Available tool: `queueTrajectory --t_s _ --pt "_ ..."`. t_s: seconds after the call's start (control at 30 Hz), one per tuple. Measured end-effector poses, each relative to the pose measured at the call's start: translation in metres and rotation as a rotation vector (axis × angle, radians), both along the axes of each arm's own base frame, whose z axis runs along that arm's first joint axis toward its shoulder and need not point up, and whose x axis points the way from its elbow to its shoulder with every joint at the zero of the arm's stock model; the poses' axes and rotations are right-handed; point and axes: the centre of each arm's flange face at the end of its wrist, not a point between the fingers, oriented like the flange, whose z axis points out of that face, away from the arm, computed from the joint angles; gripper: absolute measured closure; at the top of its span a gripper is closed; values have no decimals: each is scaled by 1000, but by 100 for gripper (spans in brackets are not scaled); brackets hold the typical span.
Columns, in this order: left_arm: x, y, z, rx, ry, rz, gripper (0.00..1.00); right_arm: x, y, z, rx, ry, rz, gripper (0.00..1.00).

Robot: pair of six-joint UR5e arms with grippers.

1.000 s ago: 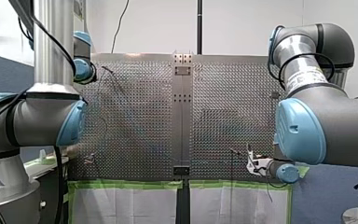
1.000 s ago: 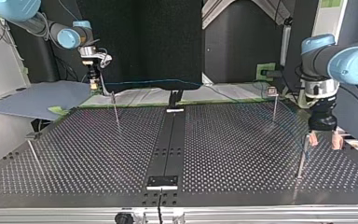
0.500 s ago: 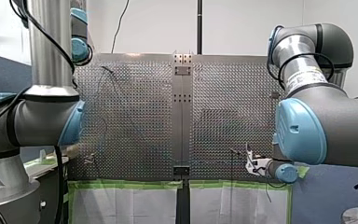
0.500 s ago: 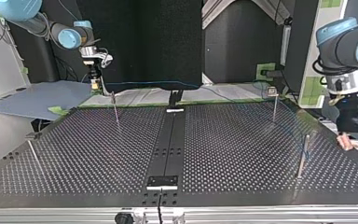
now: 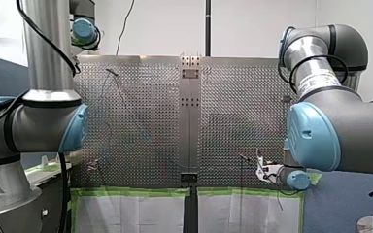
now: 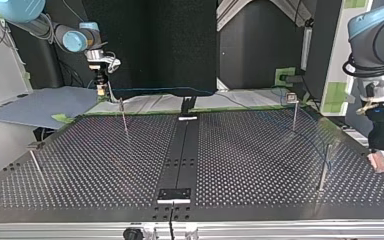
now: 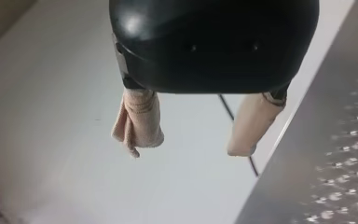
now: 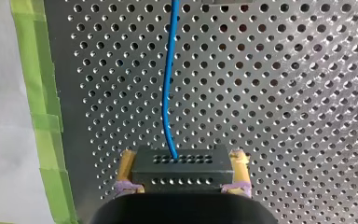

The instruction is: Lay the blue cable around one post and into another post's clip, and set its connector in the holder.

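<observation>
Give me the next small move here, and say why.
Probably my left gripper should move back in over the table toward the slack blue cable, while the black connector stays still in my right gripper. That gripper is shut on the connector, with the cable leading away over the perforated table; my left gripper is open and empty, off the table's edge. I cannot pick out the holder itself.

- A robotics lab is being shown: the left arm [image 5: 43, 126] and the right arm [image 5: 340, 131], both industrial, are mounted beside a perforated metal bench [image 6: 260, 165].
- Thin posts [image 6: 124, 117] are fixed in its holes.
- Its edge is marked with green tape [image 5: 136, 191] over white sheeting [image 5: 131, 213].
- Plain white walls [image 5: 252, 26] and a dark screen [image 6: 150, 45] are seen behind.
</observation>
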Motion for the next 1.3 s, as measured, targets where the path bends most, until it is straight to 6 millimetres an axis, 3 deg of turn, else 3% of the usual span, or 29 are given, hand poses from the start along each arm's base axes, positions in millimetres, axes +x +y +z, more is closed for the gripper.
queueTrajectory --t_s 0.63,1.3 --pt "-18 -16 -21 153 249 -7 0 0 0 0 0 2 -4 100" --pt "-15 -27 -20 350 280 -65 0 -1 -2 0 -2 6 -8 100"
